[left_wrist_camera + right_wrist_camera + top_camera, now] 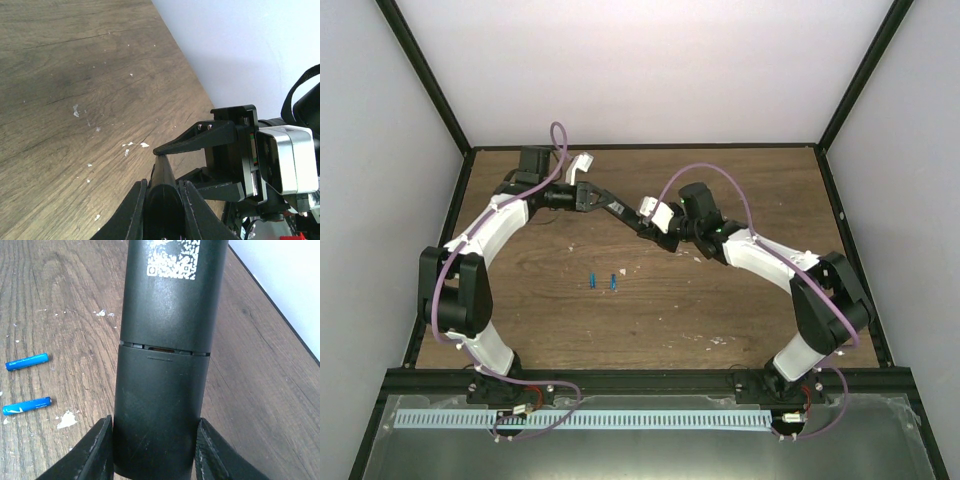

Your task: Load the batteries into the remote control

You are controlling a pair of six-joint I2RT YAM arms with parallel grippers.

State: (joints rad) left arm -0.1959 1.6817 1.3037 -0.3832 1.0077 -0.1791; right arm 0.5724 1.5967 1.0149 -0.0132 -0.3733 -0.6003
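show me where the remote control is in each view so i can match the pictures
top external: remote control in the upper middle, beyond the batteries.
left wrist: bottom centre, seen end-on.
right wrist: fills the centre, QR sticker at the top.
shared landmark: the wooden table is in all three; the batteries show only in top external and at left in right wrist.

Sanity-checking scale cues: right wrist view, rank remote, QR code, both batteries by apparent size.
1. remote control, inflated by nearness to the camera.
2. QR code, cut off at the top edge.
3. upper battery and lower battery: look alike, not ranked.
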